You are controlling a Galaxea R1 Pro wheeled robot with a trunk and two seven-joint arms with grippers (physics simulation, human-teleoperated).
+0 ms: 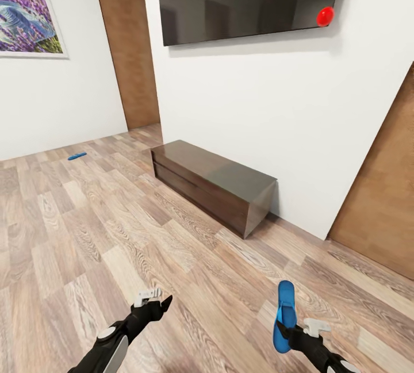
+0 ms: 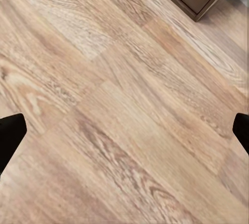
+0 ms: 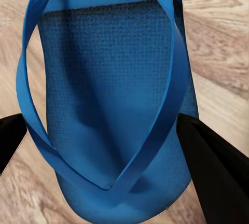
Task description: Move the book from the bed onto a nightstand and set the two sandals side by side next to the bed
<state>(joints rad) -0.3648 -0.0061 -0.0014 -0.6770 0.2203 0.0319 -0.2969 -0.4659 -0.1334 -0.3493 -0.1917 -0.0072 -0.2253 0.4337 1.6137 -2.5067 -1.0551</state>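
Beyond the low dark cabinet (image 1: 215,183), one blue sandal (image 1: 77,156) lies far off on the plank floor (image 1: 86,235) while the right gripper (image 1: 294,330) clamps its mate (image 3: 111,105), liable to slip in transit; left gripper (image 1: 154,299) spread, empty.

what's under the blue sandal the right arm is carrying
Wood plank floor lies below the sandal held in the right tool. The floor directly beneath the sole is covered, so anything there stays unseen.
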